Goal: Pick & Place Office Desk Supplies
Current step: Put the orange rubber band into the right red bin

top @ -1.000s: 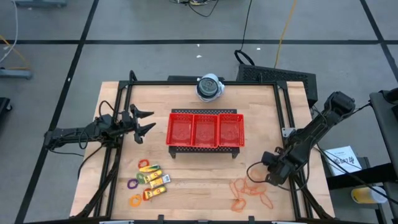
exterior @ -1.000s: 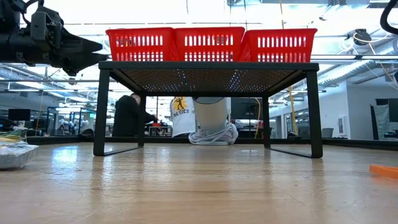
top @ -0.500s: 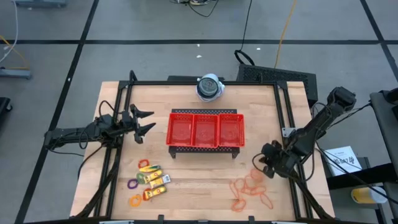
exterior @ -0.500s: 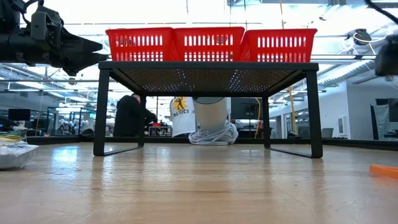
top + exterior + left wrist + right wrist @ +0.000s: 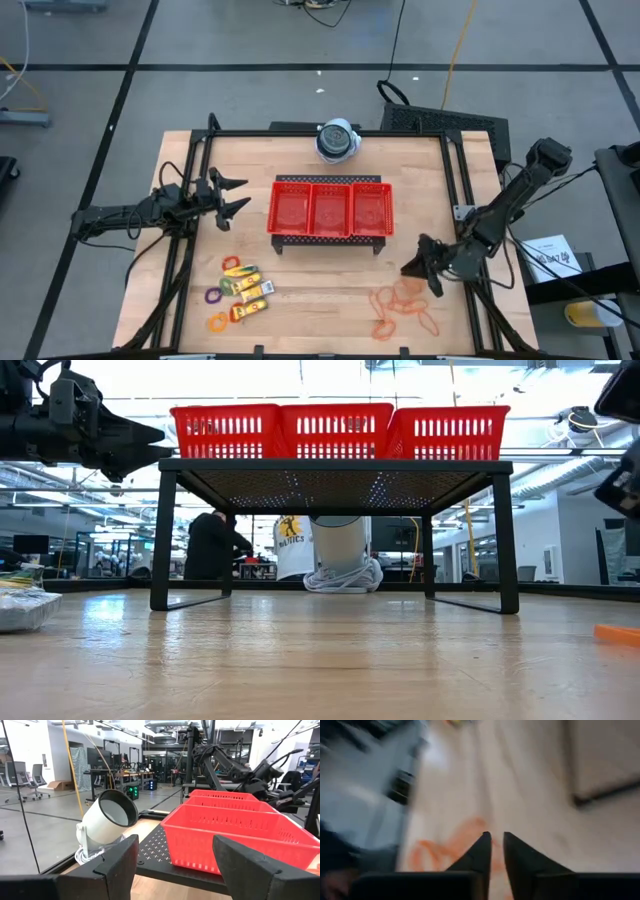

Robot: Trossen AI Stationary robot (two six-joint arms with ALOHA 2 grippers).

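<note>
Hovering just above the orange rubber-band loops [image 5: 403, 308], the right claw [image 5: 417, 268] is barely parted and empty, apparently lining up to pinch one.

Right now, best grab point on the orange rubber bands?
Take the outer loop strand of the rubber bands nearest the right claw, coming straight down. They lie flat and tangled on the table, so only a thin top-down pinch works.

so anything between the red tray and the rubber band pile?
High view: only the black stand's front edge and bare wood lie between the red tray and the rubber bands; the right gripper hovers just right of that stretch.
</note>
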